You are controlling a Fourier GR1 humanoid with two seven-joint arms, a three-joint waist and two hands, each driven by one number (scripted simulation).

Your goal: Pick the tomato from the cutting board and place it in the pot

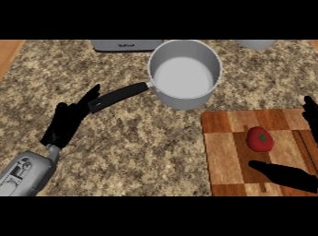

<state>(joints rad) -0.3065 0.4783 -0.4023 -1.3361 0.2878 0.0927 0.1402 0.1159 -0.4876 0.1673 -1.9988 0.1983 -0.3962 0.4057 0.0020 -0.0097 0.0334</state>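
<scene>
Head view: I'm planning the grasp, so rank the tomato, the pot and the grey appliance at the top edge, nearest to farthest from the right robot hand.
1. Tomato, on the cutting board, beside the right robot hand.
2. Pot, beyond the board, centre.
3. Grey appliance, top edge, farthest left.

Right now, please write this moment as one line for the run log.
tomato: on board | pot: empty | right hand: open around tomato, not touching | left hand: open, by handle

The tomato [261, 139] lies on the cutting board [226, 152], front right on the counter [134, 147]. The pot [185, 73] stands just behind the board, its handle pointing left toward the left hand [67, 123]. The right hand [287, 175] flanks the tomato.
</scene>
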